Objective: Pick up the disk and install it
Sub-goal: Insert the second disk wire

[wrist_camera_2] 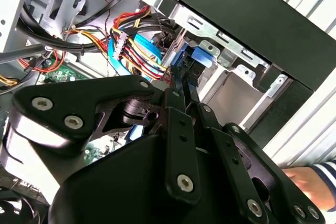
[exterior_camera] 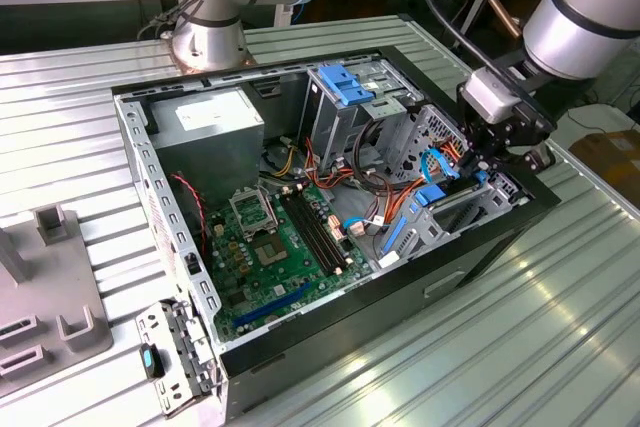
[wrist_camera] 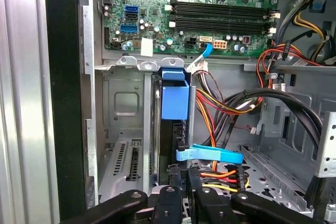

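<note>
Site: open black and grey desktop computer case [exterior_camera: 470, 257] on a ribbed metal table [exterior_camera: 560, 347], green motherboard [exterior_camera: 280, 247] on its floor.
End effector: the black two-finger gripper [wrist_camera: 185, 176] hangs over the bay at 3 o'clock of the motherboard in the exterior view. Its fingers are drawn nearly together, and I judge them pinched on the disk's thin upper edge.
Disk location: the flat dark grey hard drive with bright blue plastic rails [wrist_camera: 176, 121] stands on edge in the grey sheet-metal drive bay [wrist_camera: 123, 129], partly down the slot and not seated by my reading.
Disk look: seen edge-on, a slim dark slab under a blue plastic end piece. The label face is hidden.
Risk, jam: a slight tilt could wedge the rails against the bay walls, and pushing harder would bend metal or slip the grip.
Risk, cables: the red, yellow and orange wire bundle [wrist_camera: 220, 103] and a flat blue connector lead [wrist_camera: 210, 154] lie just beside the slot. Either could be snagged or trapped.
Risk, bystander: a person's hand [wrist_camera_2: 310, 182] rests near the case's outer wall, close to the arm.
</note>
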{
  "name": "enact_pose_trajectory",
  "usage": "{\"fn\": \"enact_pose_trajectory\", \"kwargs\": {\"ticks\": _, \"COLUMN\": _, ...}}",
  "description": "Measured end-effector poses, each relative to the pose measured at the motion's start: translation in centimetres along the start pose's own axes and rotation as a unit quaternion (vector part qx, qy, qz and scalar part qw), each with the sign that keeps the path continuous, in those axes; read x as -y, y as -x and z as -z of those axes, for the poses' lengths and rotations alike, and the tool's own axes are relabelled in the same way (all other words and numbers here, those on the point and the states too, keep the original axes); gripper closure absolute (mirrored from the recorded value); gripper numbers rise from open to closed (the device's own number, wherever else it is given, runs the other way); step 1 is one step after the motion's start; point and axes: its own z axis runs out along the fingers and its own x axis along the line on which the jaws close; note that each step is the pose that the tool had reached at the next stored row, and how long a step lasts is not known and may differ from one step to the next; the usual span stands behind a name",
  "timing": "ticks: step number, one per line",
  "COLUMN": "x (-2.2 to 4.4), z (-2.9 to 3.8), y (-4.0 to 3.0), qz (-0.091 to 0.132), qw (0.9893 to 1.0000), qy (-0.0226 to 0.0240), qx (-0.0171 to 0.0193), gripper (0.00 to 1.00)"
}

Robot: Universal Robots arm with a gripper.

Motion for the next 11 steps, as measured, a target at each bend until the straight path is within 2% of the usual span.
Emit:
{"fn": "enact_pose_trajectory", "kwargs": {"ticks": 2, "x": -0.04, "z": -0.16, "y": -0.14, "qz": -0.001, "qw": 1.0000, "qy": -0.0002, "qx": 0.0041, "gripper": 0.83}}
{"fn": "enact_pose_trajectory", "kwargs": {"ticks": 5, "x": -0.12, "z": -0.57, "y": -0.42, "qz": -0.001, "qw": 1.0000, "qy": -0.0003, "qx": 0.0057, "gripper": 0.83}}
{"fn": "enact_pose_trajectory", "kwargs": {"ticks": 7, "x": -0.14, "z": -0.69, "y": -0.56, "qz": -0.001, "qw": 1.0000, "qy": -0.0003, "qx": 0.0090, "gripper": 0.83}}
{"fn": "enact_pose_trajectory", "kwargs": {"ticks": 11, "x": -0.16, "z": -0.75, "y": -0.60, "qz": -0.002, "qw": 0.9999, "qy": -0.0005, "qx": 0.0114, "gripper": 0.83}}
